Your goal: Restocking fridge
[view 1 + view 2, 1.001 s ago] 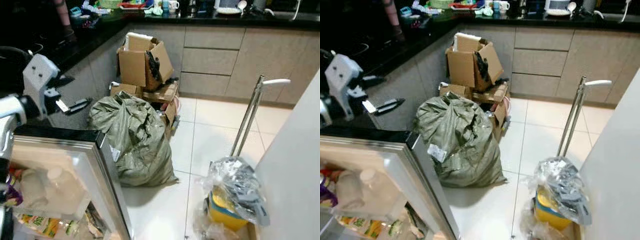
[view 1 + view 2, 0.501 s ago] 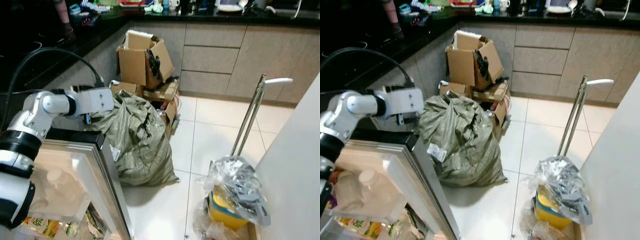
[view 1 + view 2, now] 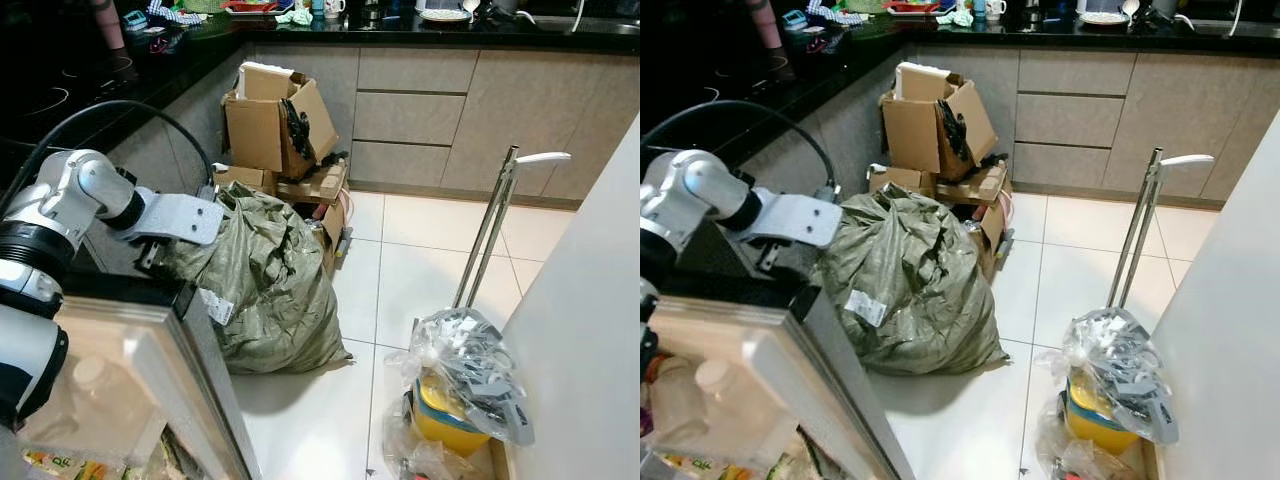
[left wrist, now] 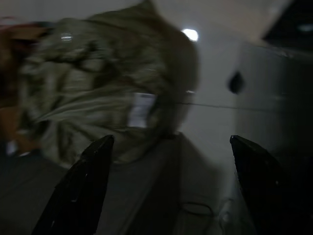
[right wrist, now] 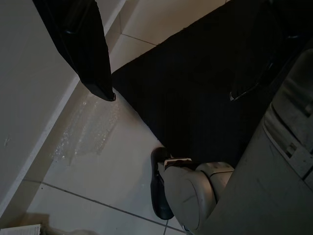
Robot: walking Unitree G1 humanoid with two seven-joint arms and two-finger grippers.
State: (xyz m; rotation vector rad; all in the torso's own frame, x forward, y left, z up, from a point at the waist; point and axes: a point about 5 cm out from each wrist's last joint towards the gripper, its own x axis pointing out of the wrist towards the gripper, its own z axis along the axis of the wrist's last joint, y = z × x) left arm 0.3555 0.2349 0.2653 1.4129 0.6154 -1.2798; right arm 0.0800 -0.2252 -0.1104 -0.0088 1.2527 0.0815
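Note:
The open fridge door point(image 3: 140, 330) fills the lower left, its top edge dark. Pale plastic bottles point(image 3: 715, 390) stand in its shelf, with packets below them. My left arm point(image 3: 90, 195) reaches over the door's top edge; its silver wrist point(image 3: 185, 218) ends beside the green sack. In the left wrist view my left gripper point(image 4: 171, 142) is open, its fingers point(image 4: 90, 171) wide apart and holding nothing, pointing at the sack point(image 4: 107, 93). My right gripper point(image 5: 168, 95) hangs open over floor tiles and a black mat point(image 5: 205, 73), near my foot point(image 5: 186, 188).
A stuffed green sack point(image 3: 265, 280) lies on the floor beyond the door's edge. Cardboard boxes point(image 3: 270, 125) are stacked behind it by the cabinets. A yellow bucket in plastic point(image 3: 460, 400) with an upright metal handle point(image 3: 490, 230) stands right. A white panel point(image 3: 590, 330) borders the right.
My left arm swung from raised at the left down and across over the door's top edge toward the sack. The camera shifted a little.

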